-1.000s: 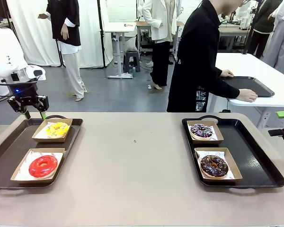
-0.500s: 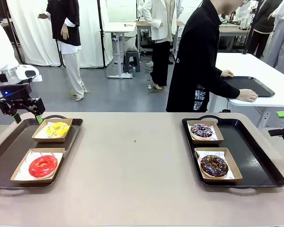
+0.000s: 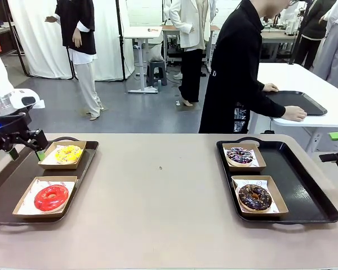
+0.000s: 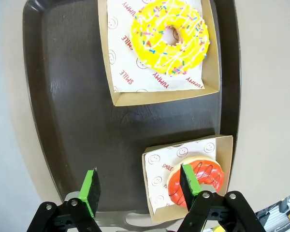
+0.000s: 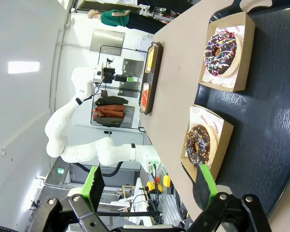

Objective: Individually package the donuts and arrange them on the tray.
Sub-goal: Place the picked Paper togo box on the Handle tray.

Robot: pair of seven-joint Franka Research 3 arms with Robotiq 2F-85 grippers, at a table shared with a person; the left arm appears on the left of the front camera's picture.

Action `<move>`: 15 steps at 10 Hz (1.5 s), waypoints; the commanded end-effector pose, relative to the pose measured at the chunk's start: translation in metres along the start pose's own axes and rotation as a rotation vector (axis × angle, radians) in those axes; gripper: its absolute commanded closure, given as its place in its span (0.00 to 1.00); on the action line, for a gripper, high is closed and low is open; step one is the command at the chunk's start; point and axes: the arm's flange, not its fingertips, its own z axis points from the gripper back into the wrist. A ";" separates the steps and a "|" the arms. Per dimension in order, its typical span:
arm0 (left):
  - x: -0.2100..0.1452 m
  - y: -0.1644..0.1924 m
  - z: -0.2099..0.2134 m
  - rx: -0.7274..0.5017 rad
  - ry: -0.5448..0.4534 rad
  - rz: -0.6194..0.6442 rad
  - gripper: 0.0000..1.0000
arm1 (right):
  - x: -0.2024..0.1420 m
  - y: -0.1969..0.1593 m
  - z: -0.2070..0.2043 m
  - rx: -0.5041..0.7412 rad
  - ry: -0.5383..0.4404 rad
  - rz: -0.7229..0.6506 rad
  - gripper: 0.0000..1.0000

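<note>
Donuts (image 3: 68,153) sit boxed on both trays (image 3: 304,194) as my left gripper (image 3: 23,150) and right gripper (image 5: 147,186) hang open, holding nothing.

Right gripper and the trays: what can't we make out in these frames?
- Right gripper: front view cuts it off at the right edge; body partly unseen there.
- Red donut: left wrist view, partly behind a green finger pad.
- Right tray: right wrist view, cropped by the frame edge.
- Box-liner print by the chocolate donut: front view, too small to read.
</note>
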 end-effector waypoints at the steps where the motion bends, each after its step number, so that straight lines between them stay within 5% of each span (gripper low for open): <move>1: 0.005 -0.003 0.008 0.003 0.001 -0.007 0.15 | 0.000 0.001 0.000 0.004 0.002 0.001 0.00; 15: 0.005 -0.003 0.008 0.003 0.001 -0.007 0.15 | 0.000 0.001 0.000 0.004 0.002 0.001 0.00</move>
